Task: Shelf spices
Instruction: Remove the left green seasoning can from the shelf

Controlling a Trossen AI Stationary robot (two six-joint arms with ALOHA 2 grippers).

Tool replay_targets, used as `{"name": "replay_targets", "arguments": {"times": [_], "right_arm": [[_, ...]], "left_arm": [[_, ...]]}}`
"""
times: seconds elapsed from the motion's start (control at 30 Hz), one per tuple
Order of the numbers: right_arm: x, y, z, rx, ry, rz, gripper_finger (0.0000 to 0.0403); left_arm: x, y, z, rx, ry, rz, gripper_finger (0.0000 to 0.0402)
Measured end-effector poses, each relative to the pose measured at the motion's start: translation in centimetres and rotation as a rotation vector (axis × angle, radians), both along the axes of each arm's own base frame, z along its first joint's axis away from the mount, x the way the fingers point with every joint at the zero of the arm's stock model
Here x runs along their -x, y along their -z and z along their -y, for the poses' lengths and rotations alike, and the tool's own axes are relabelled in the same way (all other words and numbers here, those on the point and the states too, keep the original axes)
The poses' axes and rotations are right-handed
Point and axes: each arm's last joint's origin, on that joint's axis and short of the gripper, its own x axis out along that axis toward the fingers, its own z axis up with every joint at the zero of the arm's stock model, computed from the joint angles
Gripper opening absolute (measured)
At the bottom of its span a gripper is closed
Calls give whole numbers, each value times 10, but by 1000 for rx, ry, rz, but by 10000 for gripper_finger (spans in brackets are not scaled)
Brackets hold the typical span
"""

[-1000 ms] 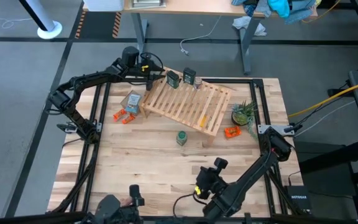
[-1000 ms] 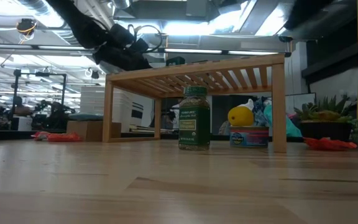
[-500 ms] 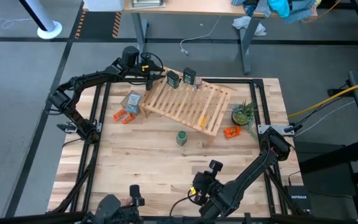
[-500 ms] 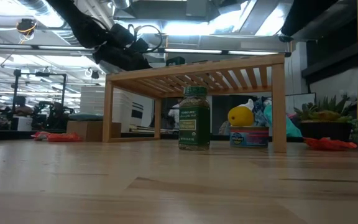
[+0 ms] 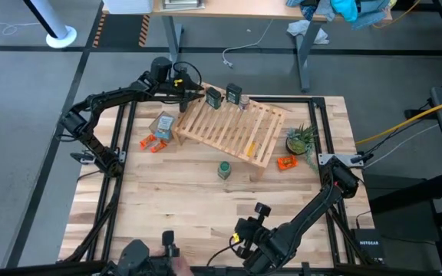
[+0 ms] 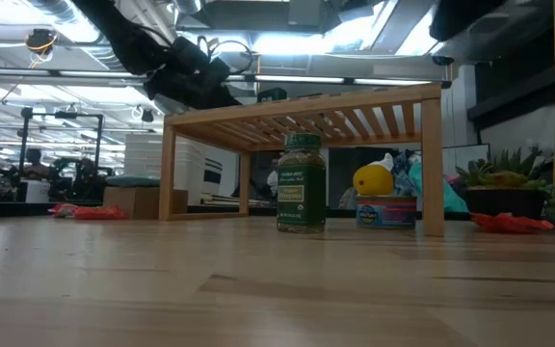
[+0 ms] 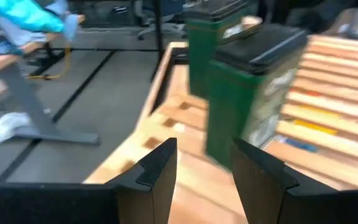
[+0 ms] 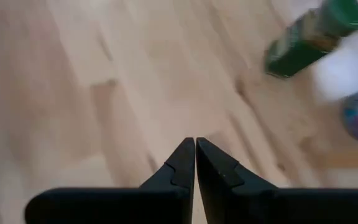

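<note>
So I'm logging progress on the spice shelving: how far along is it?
Done: two dark jars stand on the shelf at its far corner. In hand: nothing; the left gripper is open and empty just short of those jars, and the right gripper is shut over the near table. Left: the green jar stands on the tabletop in front of the shelf.

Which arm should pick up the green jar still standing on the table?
Right, probably. The green jar stands in front of the shelf, and the right end effector, shut, faces it from the near side. The left end effector sits over the shelf's far left corner by the dark jars.
</note>
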Motion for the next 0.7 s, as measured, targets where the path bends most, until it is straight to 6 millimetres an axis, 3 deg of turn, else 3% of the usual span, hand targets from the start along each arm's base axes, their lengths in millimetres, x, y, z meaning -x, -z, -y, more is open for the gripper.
{"name": "replay_targets", "arguments": {"times": [0.7], "right_arm": [[-36,-24,-34,-427,-4,445,21]], "left_arm": [[1,5,4,65,45,-23,141]]}}
